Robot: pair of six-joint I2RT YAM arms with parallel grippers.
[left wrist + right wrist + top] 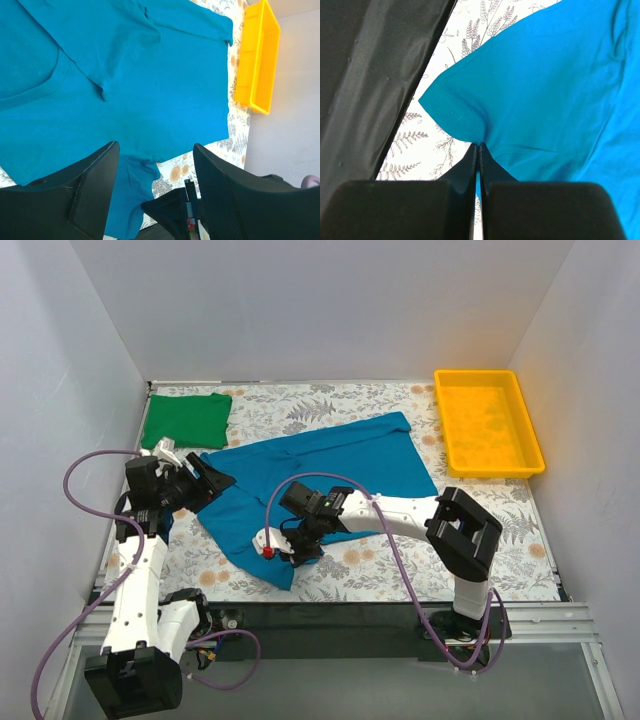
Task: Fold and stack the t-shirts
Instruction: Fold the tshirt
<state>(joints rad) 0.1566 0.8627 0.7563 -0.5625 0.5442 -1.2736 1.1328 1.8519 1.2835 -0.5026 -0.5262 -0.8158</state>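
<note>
The teal-blue t-shirt (330, 470) lies spread and rumpled across the middle of the flowered table. My right gripper (303, 548) is shut on its near lower edge; in the right wrist view the closed jaws (479, 146) pinch a stitched hem corner of the teal fabric (545, 90). My left gripper (212, 483) hangs open over the shirt's left side, with nothing between its fingers (100, 175) and the teal cloth (125, 75) below them. The bright green t-shirt (187, 420) lies folded at the back left corner.
A yellow plastic tray (487, 425) stands at the back right, also seen as the yellow tray (255, 60) in the left wrist view. White walls close in the table on three sides. A black strip (365, 75) borders the table's near edge.
</note>
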